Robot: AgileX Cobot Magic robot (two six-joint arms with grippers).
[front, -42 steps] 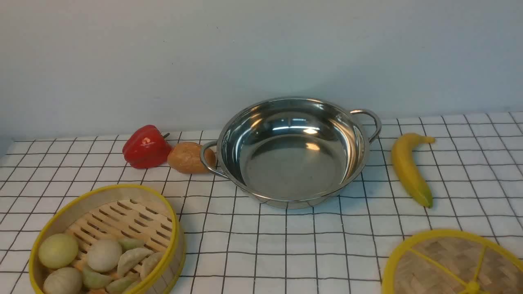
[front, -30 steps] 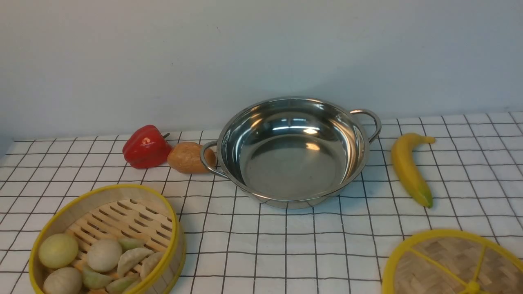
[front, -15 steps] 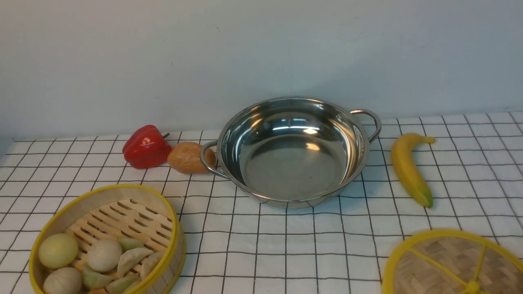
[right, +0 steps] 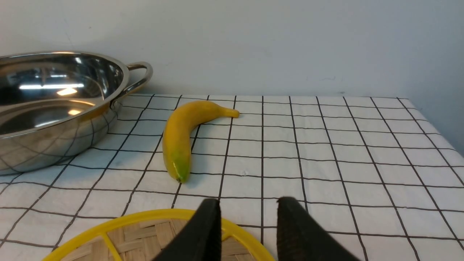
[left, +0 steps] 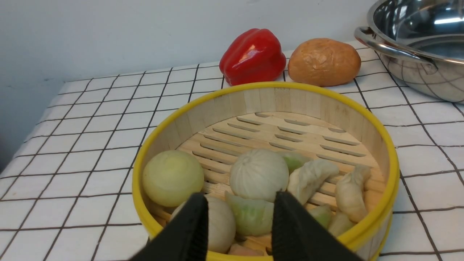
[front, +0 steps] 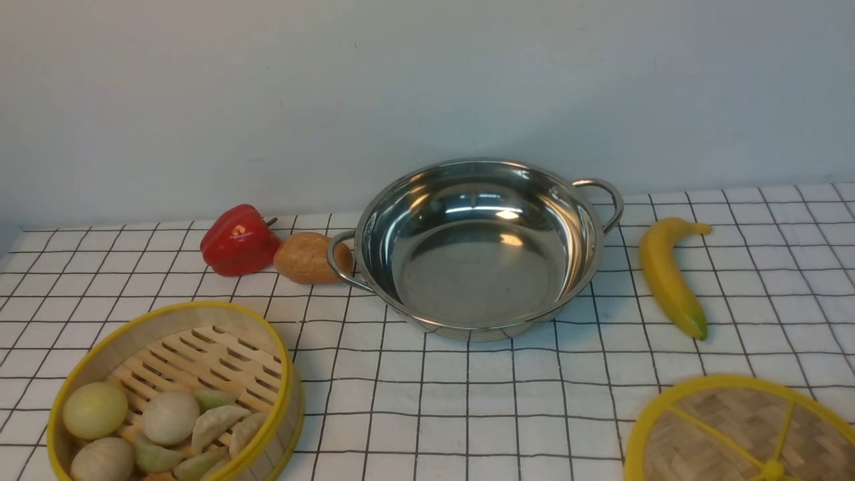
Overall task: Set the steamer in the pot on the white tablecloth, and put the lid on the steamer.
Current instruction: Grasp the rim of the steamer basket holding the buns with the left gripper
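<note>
We see the steamer at the near left of the white tablecloth, well apart from the empty pot at the back middle. The lid lies flat at the near right. Our left hand hovers partly open just short of the steamer's near rim, holding nothing. Our right hand hangs partly open short of the lid's near edge, gripping nothing.
</note>
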